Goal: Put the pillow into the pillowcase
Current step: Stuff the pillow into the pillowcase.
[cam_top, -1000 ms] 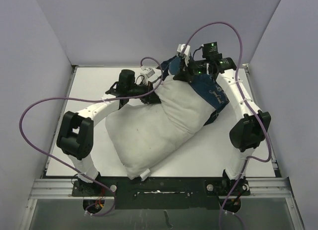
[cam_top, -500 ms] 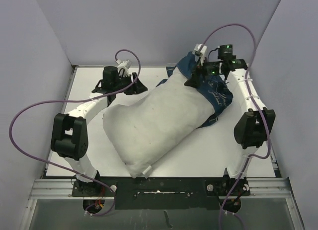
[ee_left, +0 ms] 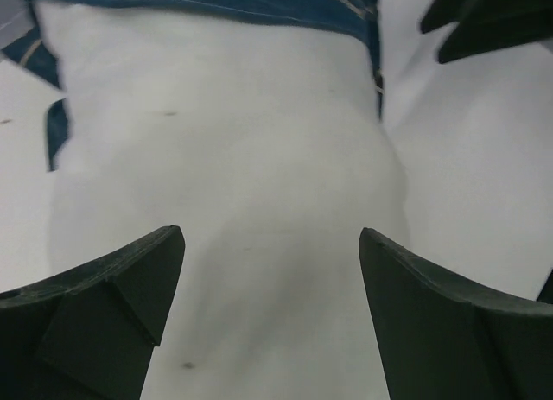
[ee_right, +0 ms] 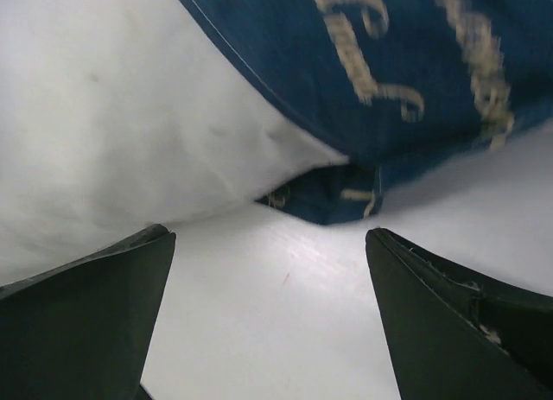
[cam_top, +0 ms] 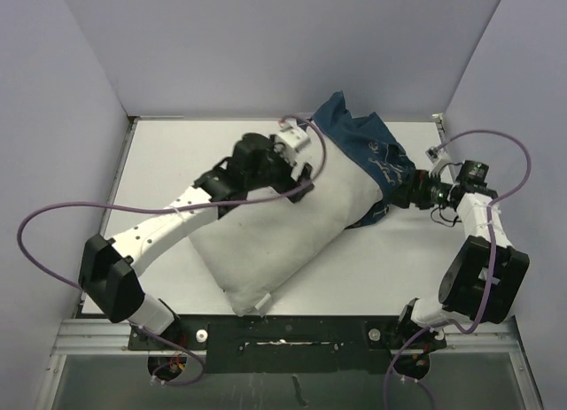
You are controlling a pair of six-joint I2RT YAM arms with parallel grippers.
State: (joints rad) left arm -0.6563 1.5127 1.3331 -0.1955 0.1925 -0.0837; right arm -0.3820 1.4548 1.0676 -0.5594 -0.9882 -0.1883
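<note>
Left gripper (cam_top: 299,173) (ee_left: 270,236): jaws spread wide, holding nothing. The large white lumpy stuffed pillow (cam_top: 275,228) (ee_left: 233,158) fills the gap between them and runs on ahead. Beyond the jaws, its far end sits inside the navy-blue fabric pillowcase with cream script (cam_top: 368,149) (ee_left: 216,1).

Right gripper (cam_top: 409,194) (ee_right: 270,236): jaws also open and empty, low over the white table (ee_right: 285,322). Just ahead of the tips lies the pillowcase (ee_right: 389,63) hem, with the pillow (ee_right: 104,115) bulging out ahead of the left finger.

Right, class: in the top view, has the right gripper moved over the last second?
Yes: the right gripper swung off the pillowcase toward the right side of the table, nearer its near edge.
</note>
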